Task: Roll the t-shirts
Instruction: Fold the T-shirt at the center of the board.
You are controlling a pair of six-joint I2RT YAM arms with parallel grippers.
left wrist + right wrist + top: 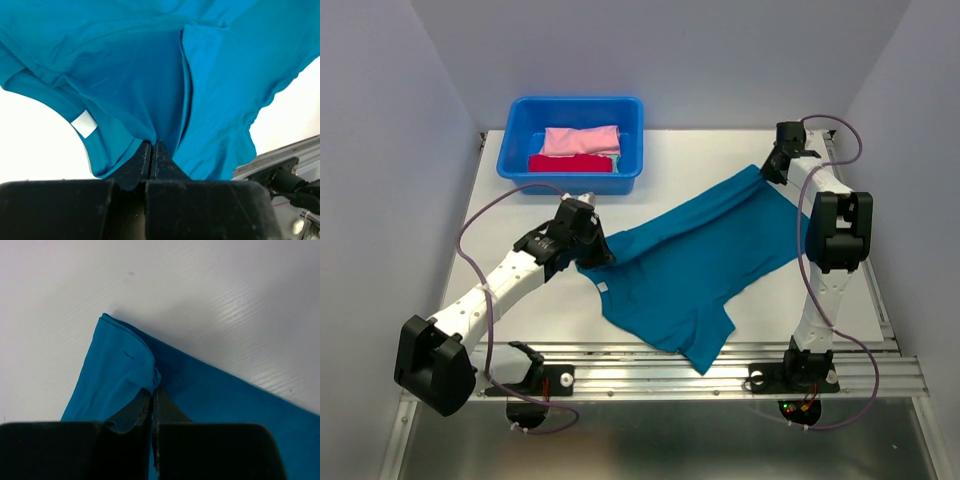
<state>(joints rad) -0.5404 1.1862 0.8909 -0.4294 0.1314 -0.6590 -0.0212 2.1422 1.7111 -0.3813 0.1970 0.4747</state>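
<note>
A teal-blue t-shirt (pixel 695 262) lies spread across the middle of the white table, stretched from left to far right. My left gripper (pixel 590 243) is shut on its left edge near the collar; the left wrist view shows the cloth (pixel 150 75) pinched between the fingers, with a white label (pixel 84 124) beside them. My right gripper (pixel 768 172) is shut on the shirt's far corner, seen in the right wrist view (pixel 120 365). A pink bundle (pixel 581 140) and a red bundle (pixel 570 163) lie in the blue tub.
The bright-blue plastic tub (pixel 517 160) stands at the back left of the table. A metal rail (pixel 670 375) runs along the near edge, with both arm bases on it. Grey walls close in the left, right and back sides.
</note>
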